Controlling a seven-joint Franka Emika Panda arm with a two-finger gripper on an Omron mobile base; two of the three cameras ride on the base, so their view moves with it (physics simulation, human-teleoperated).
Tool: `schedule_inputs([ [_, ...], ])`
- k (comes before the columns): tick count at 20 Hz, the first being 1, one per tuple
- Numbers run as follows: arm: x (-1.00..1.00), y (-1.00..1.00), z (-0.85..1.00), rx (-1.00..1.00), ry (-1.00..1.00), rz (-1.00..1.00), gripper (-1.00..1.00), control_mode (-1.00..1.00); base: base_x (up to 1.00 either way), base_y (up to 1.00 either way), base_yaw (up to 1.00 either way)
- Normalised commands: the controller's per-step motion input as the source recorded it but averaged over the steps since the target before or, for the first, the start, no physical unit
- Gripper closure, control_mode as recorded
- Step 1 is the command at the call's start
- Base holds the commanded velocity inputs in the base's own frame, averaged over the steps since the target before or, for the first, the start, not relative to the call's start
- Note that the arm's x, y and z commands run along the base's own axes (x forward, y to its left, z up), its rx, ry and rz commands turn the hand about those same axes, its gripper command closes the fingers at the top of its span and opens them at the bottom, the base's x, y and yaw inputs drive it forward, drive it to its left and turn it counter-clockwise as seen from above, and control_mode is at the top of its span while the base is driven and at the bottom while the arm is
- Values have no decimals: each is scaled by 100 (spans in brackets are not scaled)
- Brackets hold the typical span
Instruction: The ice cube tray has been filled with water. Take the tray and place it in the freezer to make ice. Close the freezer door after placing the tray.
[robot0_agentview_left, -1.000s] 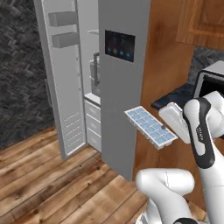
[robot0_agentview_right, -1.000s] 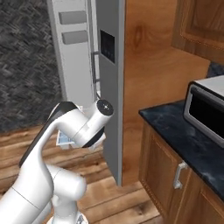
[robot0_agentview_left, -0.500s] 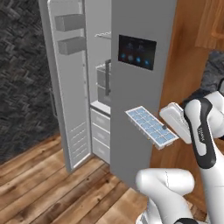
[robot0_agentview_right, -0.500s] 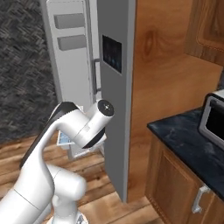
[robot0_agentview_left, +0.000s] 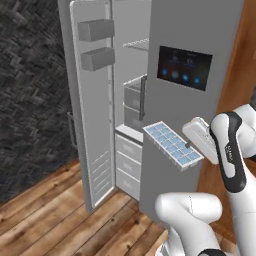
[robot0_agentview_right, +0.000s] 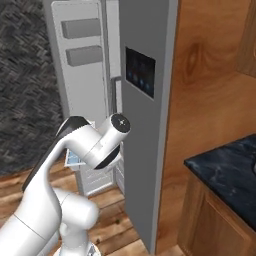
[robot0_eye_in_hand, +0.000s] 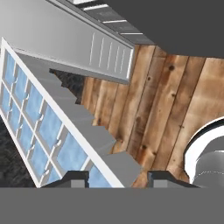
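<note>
The ice cube tray (robot0_agentview_left: 172, 145) is a flat white grid whose cells hold pale blue water (robot0_eye_in_hand: 70, 155). It hangs level in front of the refrigerator's right door, with my gripper (robot0_agentview_left: 189, 144) shut on its right end. In the hand view the tray (robot0_eye_in_hand: 35, 118) runs up to the left, and its near edge sits between my gripper's (robot0_eye_in_hand: 117, 175) two fingertips. The freezer (robot0_agentview_left: 132, 100) stands open to the left of the tray, with shelves and drawers inside. The freezer door (robot0_agentview_left: 92, 115) is swung wide to the left, its two bins facing me. In the right base view my arm hides most of the tray (robot0_agentview_right: 75, 159).
The refrigerator's right door (robot0_agentview_left: 185, 67), with its dark lit panel, is shut just behind the tray. A wooden panel (robot0_agentview_right: 210, 90) and a dark counter (robot0_agentview_right: 225, 170) over a cabinet lie to the right. Wood floor (robot0_agentview_left: 45, 210) spreads before the freezer, and a dark stone wall (robot0_agentview_left: 30, 90) lies left.
Both base views have shifted: the base has driven closer, so the refrigerator looms larger and the microwave has slid out of frame. The tray stays in my grip, held the same way.
</note>
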Motion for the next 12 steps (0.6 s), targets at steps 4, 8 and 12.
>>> schedule_inputs([
  [4,0,0,0,0,0,0,100,100,62,15,-10],
  [8,0,0,0,0,0,0,100,100,66,20,-11],
  [12,0,0,0,0,0,0,100,100,74,14,-13],
])
